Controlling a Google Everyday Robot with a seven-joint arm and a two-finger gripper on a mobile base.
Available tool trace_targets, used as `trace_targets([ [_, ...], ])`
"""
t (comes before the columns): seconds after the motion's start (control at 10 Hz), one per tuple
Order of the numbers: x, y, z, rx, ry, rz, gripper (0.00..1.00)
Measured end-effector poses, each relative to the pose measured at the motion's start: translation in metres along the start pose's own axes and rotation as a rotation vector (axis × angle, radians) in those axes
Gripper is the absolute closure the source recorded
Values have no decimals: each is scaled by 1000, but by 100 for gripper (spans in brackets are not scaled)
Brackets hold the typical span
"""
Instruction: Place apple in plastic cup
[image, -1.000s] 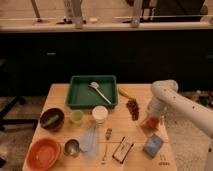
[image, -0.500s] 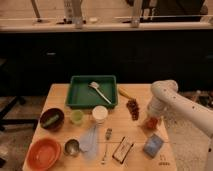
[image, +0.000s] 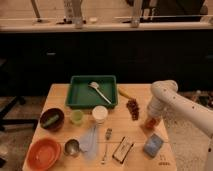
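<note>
Gripper (image: 151, 118) is low at the right side of the table (image: 60, 97), right on top of the apple (image: 150, 125). Apple sits directly under it, on the table, partly hidden. The gripper is nearly closed and still closing. Plastic cup (image: 76, 116) is well apart, far left of the gripper in the view, past 1 white cup (image: 100, 114). Grapes (image: 133, 108) lie just up-left of the gripper.

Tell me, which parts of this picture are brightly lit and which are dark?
Camera view: warm light falls on the table and the white arm, so both stand out; the cabinet fronts behind are almost black; the counter above shows as a pale band. The pincer is low at the table's right side, by the apple.
</note>
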Motion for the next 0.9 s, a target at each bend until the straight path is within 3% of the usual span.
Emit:
trace_targets([
  [0.1, 0, 0, 0, 0, 0, 0, 100],
  [0.9, -1, 1, -1, 8, 6, 0, 100],
])
